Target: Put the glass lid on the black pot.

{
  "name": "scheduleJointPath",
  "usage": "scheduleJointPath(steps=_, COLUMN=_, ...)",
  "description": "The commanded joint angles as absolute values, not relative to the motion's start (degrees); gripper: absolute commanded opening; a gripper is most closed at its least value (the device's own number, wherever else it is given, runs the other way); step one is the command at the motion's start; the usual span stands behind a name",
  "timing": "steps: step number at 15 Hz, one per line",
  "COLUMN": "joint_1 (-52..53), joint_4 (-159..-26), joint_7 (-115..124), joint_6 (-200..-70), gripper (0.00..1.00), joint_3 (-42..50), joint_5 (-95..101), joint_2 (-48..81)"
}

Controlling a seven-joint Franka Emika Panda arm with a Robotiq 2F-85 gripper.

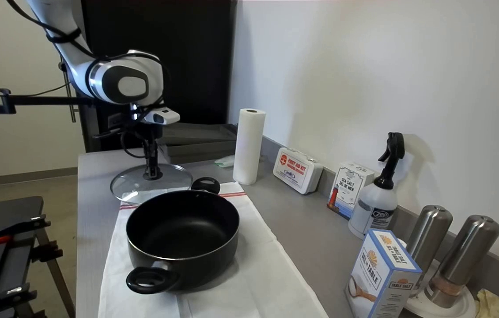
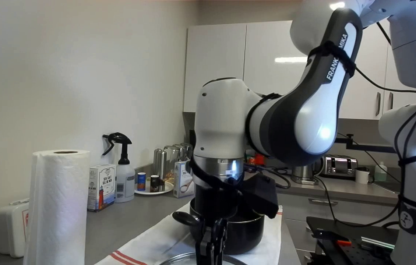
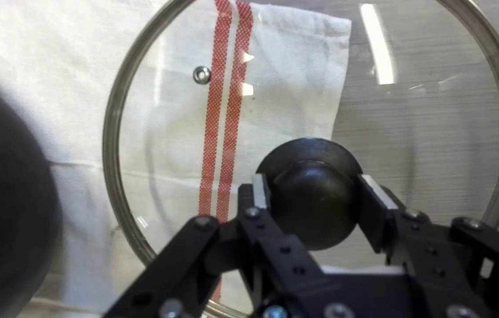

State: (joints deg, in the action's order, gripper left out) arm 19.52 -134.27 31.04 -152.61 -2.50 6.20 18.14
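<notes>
1. On my wrist view, the hand [image 3: 319, 191] is clamped on the dark knob [image 3: 313, 221] of the glass lid [image 3: 298, 106], one finger against each side of it.
2. In an exterior view I see the lid sitting about level, partly over the striped end of a white cloth [image 1: 254, 265] and partly over the grey worktop [image 1: 293, 216]. Whether its rim touches them or hangs just above, I can't tell from here.
3. The black pot [image 1: 183, 247] stands upright on the cloth, uncovered, its two short handles on opposite sides. It is near the lid but apart; my wrist view shows a strip of cloth between them.
4. My arm [image 1: 121, 79] is bent over the lid, with the hand pointing straight down.
5. Along the wall I have a paper towel roll [image 1: 248, 148], a first aid kit [image 1: 291, 172], a sea salt box [image 1: 349, 190] and a spray bottle [image 1: 375, 207].
6. Past the bottle stand a table salt box [image 1: 382, 278] and two steel grinders [image 1: 461, 260], the one closer to that camera on a white plate [image 1: 463, 309].
7. In the background of an exterior view, I make out a toaster [image 2: 338, 166] and a white mug [image 2: 362, 176].
</notes>
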Motion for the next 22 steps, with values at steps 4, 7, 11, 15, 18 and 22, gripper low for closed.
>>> scheduleJointPath(steps=4, joint_1=20.04, joint_4=-139.99, joint_7=31.36, joint_6=-148.50, gripper=0.25, joint_3=-4.81, joint_5=9.10, joint_2=6.04)
scheduleJointPath(steps=7, joint_1=18.83, joint_4=-140.42, joint_7=31.94, joint_6=-146.04, gripper=0.25, joint_3=-5.77, joint_5=11.26, joint_2=2.88)
scheduleJointPath(steps=11, joint_1=16.41, joint_4=-140.40, joint_7=32.60, joint_6=-143.43, gripper=0.25, joint_3=-6.13, joint_5=12.38, joint_2=0.38)
scheduleJointPath(steps=15, joint_1=12.81, joint_4=-140.23, joint_7=33.21, joint_6=-142.40, gripper=0.25, joint_3=-5.36, joint_5=12.59, joint_2=-0.64)
scheduleJointPath(steps=18, joint_1=9.52, joint_4=-140.15, joint_7=33.80, joint_6=-142.34, gripper=0.25, joint_3=-4.18, joint_5=12.62, joint_2=-0.96)
scheduleJointPath(steps=22, joint_1=5.57, joint_4=-140.34, joint_7=33.81, joint_6=-142.55, gripper=0.25, joint_3=-2.25, joint_5=11.92, joint_2=-1.67)
